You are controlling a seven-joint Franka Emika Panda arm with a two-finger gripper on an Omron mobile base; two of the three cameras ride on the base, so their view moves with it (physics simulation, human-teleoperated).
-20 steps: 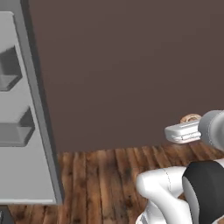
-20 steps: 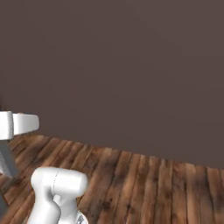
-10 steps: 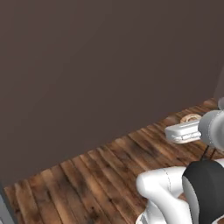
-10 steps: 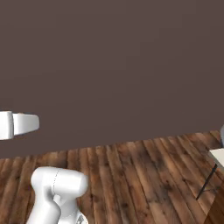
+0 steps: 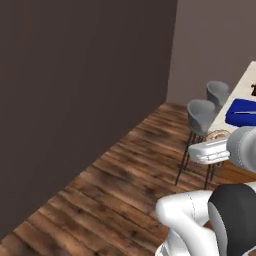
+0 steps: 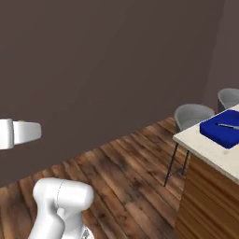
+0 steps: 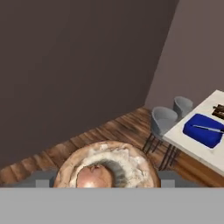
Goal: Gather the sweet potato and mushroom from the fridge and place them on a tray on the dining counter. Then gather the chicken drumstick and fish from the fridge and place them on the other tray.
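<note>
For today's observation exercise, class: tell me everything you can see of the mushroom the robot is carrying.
The mushroom sits close to the hand camera, between the gripper's fingers, held above the wood floor. Its underside faces the camera: a round tan-brown cap rim, pale cream flesh inside, a darker ring around a stubby pinkish-brown stem end at the centre. Its lower part is hidden behind the grey gripper. In the left base view a sliver of its tan cap peeks above the white hand.

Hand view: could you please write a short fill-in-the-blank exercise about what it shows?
1. The pincer is closed on a round brown ____ with a pale underside.
2. The flat tray on the pale cream stone-look dining counter is ____ in colour.
3. Beside that counter stand ____ grey round stools.
Missing words: mushroom; blue; two.
</note>
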